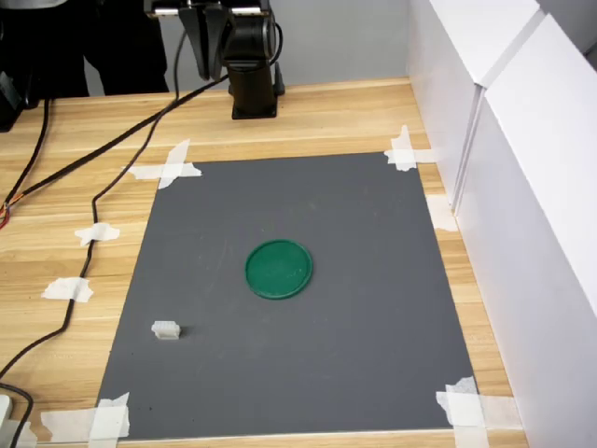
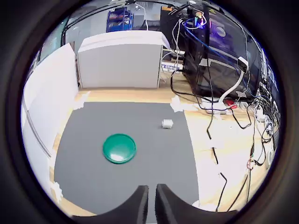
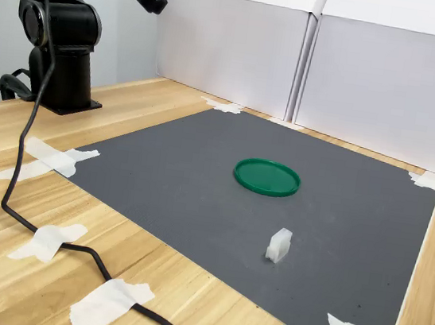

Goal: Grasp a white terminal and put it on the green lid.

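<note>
The white terminal point(image 1: 166, 329) point(image 3: 279, 245) is a tiny ridged block on the grey mat, near the first exterior view's lower left corner. In the wrist view the white terminal point(image 2: 167, 123) shows far ahead of the fingers. The green lid point(image 1: 278, 269) point(image 2: 119, 148) point(image 3: 267, 176) lies flat near the mat's middle, apart from the terminal. My gripper point(image 2: 152, 187) hangs high above the mat's edge by the arm base, well away from both. Its fingers stand close together with nothing between them.
A grey mat point(image 1: 354, 205) is taped to the wooden table. White panels point(image 1: 522, 187) wall off the first exterior view's right side. The black arm base point(image 1: 252, 84) stands at the far edge. A black cable point(image 1: 89, 224) trails over the wood beside tape scraps point(image 1: 67, 289).
</note>
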